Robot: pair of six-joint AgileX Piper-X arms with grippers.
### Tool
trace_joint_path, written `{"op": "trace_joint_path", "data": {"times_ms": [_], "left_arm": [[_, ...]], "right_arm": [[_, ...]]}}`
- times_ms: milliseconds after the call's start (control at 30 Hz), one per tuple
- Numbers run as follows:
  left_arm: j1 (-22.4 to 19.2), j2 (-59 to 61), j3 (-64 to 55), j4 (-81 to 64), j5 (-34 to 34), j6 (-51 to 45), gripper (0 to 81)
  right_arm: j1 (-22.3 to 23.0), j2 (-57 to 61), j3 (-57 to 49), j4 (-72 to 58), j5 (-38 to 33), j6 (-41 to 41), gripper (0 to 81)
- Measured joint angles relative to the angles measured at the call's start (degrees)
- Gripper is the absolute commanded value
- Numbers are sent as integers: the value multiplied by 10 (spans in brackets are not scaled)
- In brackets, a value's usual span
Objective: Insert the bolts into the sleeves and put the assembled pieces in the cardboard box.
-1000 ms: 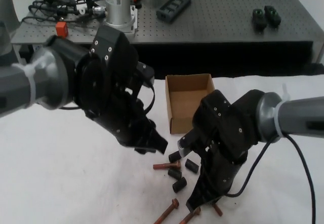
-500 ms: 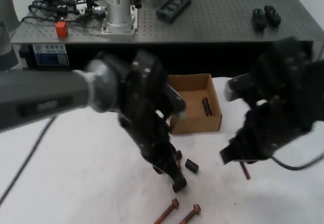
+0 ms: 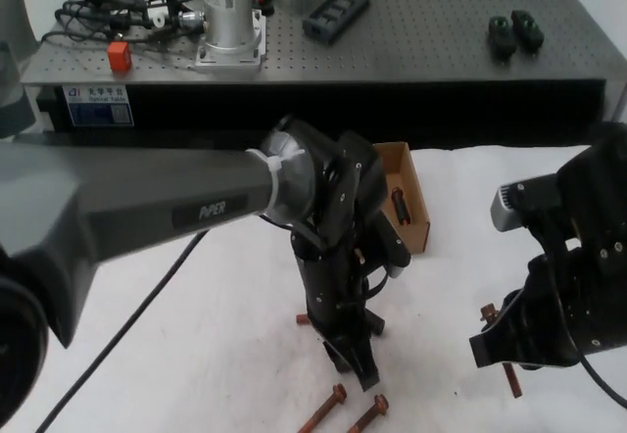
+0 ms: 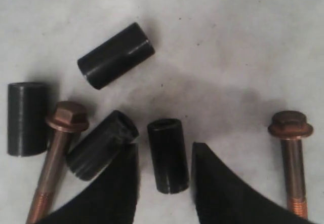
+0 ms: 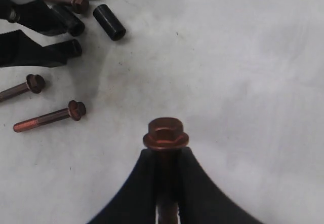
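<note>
My left gripper (image 4: 164,149) hangs open just above the white cloth, one finger on each side of a short black sleeve (image 4: 168,155) that lies between them. Three more black sleeves (image 4: 116,55) and two copper bolts (image 4: 292,158) lie close around it. In the high view that gripper (image 3: 358,366) points down at the middle of the cloth. My right gripper (image 5: 165,155) is shut on a copper bolt (image 5: 165,133), held off to the right (image 3: 500,350) above bare cloth. The cardboard box (image 3: 419,219) stands behind, with a dark piece (image 3: 399,205) inside.
Two loose bolts (image 3: 323,408) lie at the cloth's near edge. Behind the cloth runs a perforated metal bench (image 3: 421,31) with cables, a black tray (image 3: 336,10) and small black parts (image 3: 514,31).
The left arm has swung right and come down over the sleeves. The right gripper has left the bolt pile and moved right, carrying a bolt. A dark piece now shows in the box.
</note>
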Motion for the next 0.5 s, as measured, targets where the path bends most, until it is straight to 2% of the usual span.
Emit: {"op": "trace_joint_path", "data": {"times_ms": [233, 300, 400, 433, 500], "left_arm": [[0, 16, 0, 6, 0, -3, 255], [0, 19, 0, 6, 1, -6, 201], [0, 19, 0, 6, 4, -13, 25], [0, 19, -1, 6, 6, -17, 2], [0, 21, -3, 6, 6, -19, 7]], "right_arm": [[0, 0, 0, 0, 0, 0, 8], [0, 0, 0, 0, 0, 0, 8], [0, 0, 0, -6, -2, 0, 8], [0, 0, 0, -11, -3, 6, 8], [-1, -4, 2, -36, -15, 16, 8]]}}
